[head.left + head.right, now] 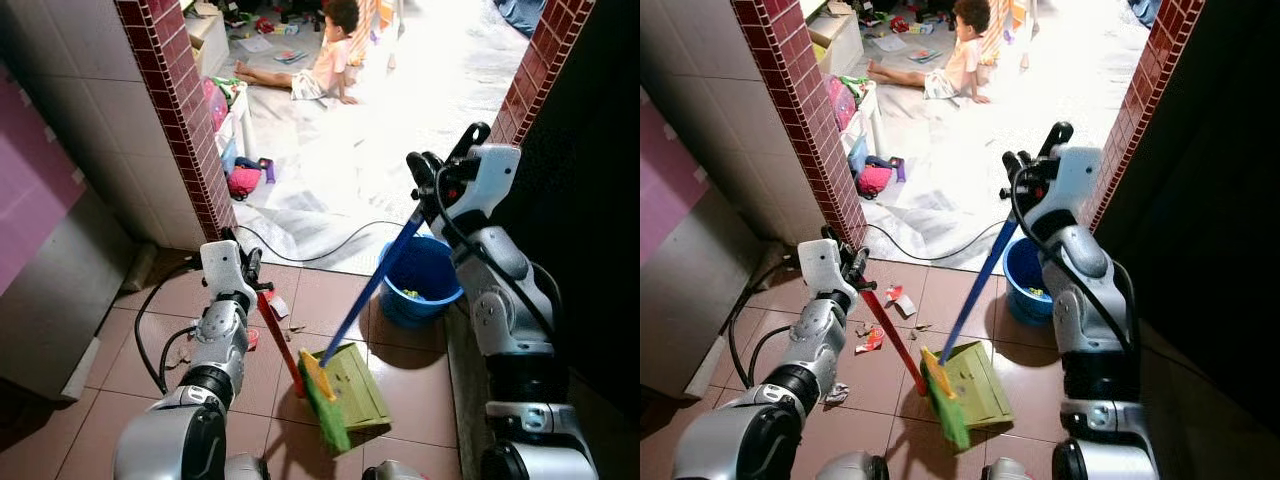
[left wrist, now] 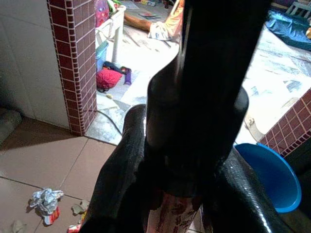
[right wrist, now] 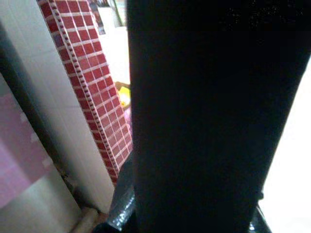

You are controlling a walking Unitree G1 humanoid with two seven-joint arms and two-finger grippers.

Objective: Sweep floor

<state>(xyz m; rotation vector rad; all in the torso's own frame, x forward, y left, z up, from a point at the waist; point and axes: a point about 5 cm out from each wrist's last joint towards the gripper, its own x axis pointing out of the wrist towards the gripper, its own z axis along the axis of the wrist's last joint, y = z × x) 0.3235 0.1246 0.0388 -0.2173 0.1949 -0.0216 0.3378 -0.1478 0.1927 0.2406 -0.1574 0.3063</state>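
The left gripper [image 1: 252,268] clamped the red dustpan handle [image 1: 280,345]; the right gripper [image 1: 428,178] clasped the blue broom handle [image 1: 372,287]; both light, stiff sticks seemed best held high; the dustpan [image 1: 352,385] lay near, paper scraps [image 1: 872,338] left.

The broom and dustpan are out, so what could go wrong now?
The scraps lie on the tiles beside the dustpan, not in it, so a rough stroke of the broom might scatter them. The black cable crosses the doorway and could snag. The blue bucket stands close and might get knocked.
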